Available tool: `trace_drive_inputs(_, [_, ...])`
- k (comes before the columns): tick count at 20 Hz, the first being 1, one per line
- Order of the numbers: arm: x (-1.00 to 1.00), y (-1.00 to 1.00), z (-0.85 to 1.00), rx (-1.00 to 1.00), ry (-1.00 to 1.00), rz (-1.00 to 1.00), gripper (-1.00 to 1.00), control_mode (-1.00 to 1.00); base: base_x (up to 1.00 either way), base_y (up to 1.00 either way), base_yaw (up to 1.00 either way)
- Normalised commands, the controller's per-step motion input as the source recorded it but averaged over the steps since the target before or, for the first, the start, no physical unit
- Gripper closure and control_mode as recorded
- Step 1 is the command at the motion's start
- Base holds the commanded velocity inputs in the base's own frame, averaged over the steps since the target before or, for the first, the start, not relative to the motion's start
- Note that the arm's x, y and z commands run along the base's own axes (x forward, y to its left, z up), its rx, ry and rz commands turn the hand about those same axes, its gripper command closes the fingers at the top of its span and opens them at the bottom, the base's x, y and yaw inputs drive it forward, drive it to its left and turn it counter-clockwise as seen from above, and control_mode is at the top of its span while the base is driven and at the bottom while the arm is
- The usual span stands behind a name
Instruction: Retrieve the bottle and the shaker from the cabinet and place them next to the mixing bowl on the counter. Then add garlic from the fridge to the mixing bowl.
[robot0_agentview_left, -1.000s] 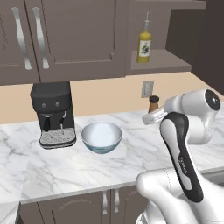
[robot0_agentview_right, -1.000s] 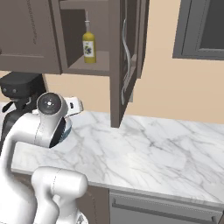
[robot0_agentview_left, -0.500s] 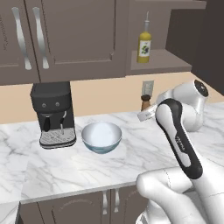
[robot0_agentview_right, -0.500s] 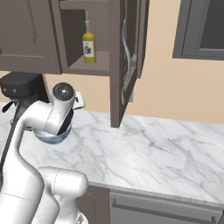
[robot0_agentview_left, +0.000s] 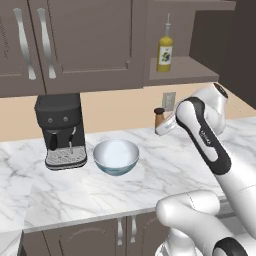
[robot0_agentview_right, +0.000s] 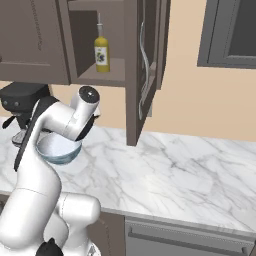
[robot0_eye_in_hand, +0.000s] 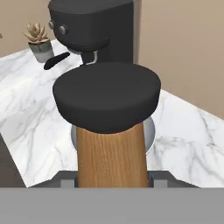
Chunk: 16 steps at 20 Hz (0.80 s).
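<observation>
A: While the bottle waits on the cabinet shelf, where is the shaker?

B: The gripper carries it in the air above the table, right of the mixing bowl. In the hand view the shaker stands upright with its dark cap on top, the fingers clamped on its wooden body low down.

A: Why hold it low and upright?

B: Probably so the base can meet the marble flat and the cap stays clear. The arm reaches across from the cabinet side, which fits a carry toward the bowl.

A: And the bowl itself?

B: It sits just right of the coffee machine, with bare marble on its right. That open patch looks like the sensible landing spot, near the bowl yet not touching it.

A: What remains?

B: Judging by the layout, setting this down, fetching the bottle, then the garlic.
</observation>
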Motion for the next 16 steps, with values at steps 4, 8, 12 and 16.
trace_drive_inputs(4, [0.13,0.00,-0.32,0.05,-0.04,0.10,1.00,-1.00,0.00,0.00,0.00])
trace_drive_inputs(8, [0.22,0.00,-0.57,0.00,-0.16,0.05,1.00,-1.00,0.00,0.00,0.00])
trace_drive_inputs(12, [0.26,0.00,-0.58,0.00,-0.10,0.02,1.00,-1.00,0.00,0.00,0.00])
trace_drive_inputs(16, [0.26,0.00,-0.48,0.00,-0.06,0.02,1.00,-1.00,0.00,0.00,0.00])
